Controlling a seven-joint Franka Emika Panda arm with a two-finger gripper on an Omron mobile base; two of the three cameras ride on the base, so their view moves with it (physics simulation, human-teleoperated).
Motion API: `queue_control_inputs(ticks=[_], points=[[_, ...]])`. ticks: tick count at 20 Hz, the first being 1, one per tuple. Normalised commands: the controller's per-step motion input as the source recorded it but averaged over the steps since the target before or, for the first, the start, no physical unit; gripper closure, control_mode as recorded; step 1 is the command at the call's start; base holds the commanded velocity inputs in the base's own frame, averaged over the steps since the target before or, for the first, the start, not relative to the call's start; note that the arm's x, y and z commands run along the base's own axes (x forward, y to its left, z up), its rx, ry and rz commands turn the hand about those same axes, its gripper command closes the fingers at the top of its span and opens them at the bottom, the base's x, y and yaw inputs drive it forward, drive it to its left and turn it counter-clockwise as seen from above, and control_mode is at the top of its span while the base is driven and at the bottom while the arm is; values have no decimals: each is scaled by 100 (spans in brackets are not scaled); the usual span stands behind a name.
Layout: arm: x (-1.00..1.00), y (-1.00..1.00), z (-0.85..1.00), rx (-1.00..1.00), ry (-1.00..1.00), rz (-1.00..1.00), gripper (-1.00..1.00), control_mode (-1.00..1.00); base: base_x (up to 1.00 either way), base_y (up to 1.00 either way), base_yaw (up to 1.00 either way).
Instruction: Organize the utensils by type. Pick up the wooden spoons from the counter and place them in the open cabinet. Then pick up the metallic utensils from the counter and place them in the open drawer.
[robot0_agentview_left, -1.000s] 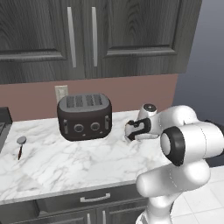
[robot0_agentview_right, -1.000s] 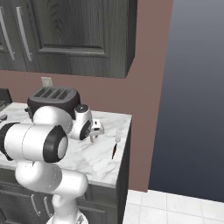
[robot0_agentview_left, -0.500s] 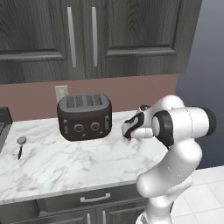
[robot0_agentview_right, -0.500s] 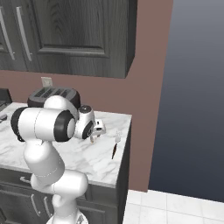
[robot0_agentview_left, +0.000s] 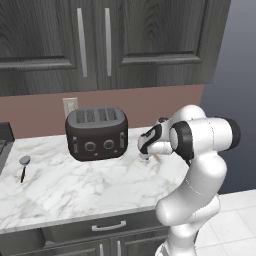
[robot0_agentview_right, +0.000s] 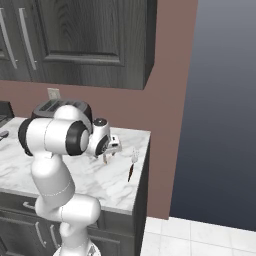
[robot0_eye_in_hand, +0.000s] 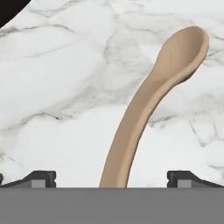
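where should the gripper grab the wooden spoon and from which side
Grip the wooden spoon on its slim handle, coming straight down from above. It lies flat on the counter, and the handle already runs between the open fingertips, narrower and straighter than the oval bowl.

Arm rises from lower right of left base view, folded at elbow, forearm reaching toward frame centre. Wrist bent downward. Gripper (robot0_eye_in_hand: 111, 178) low at bottom of hand view, jaws spread wide, fingertips (robot0_eye_in_hand: 40, 177) far apart, nothing clamped.
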Motion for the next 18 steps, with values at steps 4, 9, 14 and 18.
queue_control_inputs(ticks=[4, 9, 14, 18], points=[[7, 0, -11, 0, 3, 0, 100, -100, 0, 0, 0], [0, 0, -1, 0, 1, 0, 100, -100, 0, 0, 0], [0, 0, -3, 0, 1, 0, 100, -100, 0, 0, 0], [-1, 0, 0, 0, -1, 0, 100, -100, 0, 0, 0]])
